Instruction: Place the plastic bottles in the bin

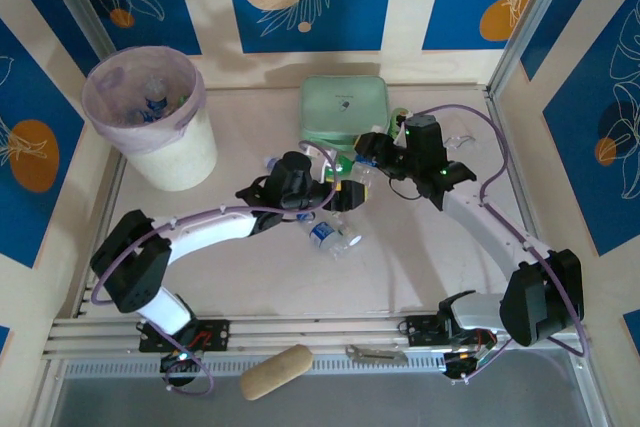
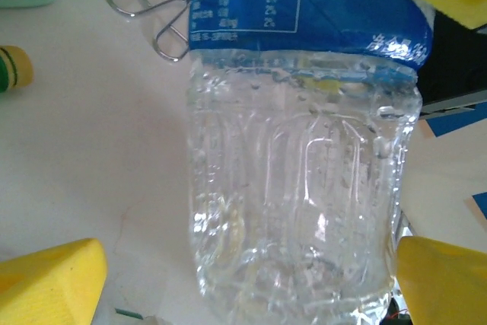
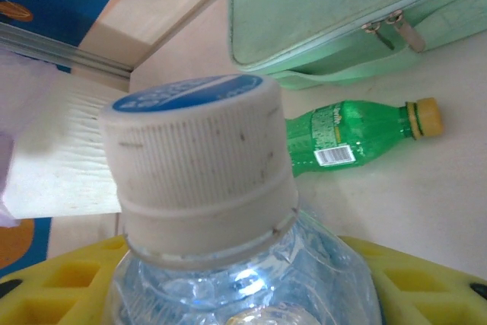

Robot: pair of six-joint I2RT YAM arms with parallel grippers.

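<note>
Looking over the surface, we see the bin at ten o'clock with bottles inside; the left gripper stands wide astride a clear bottle near centre, the right gripper clamps a capped bottle by its neck, a green bottle lying at nine o'clock of it

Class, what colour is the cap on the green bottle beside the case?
Yellow cap, clearest in the right wrist view.

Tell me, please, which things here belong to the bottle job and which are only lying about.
Job: bin, labelled clear bottle, white-capped bottle, green bottle.
Lying about: mint-green case, wire clip, tan roll.
</note>
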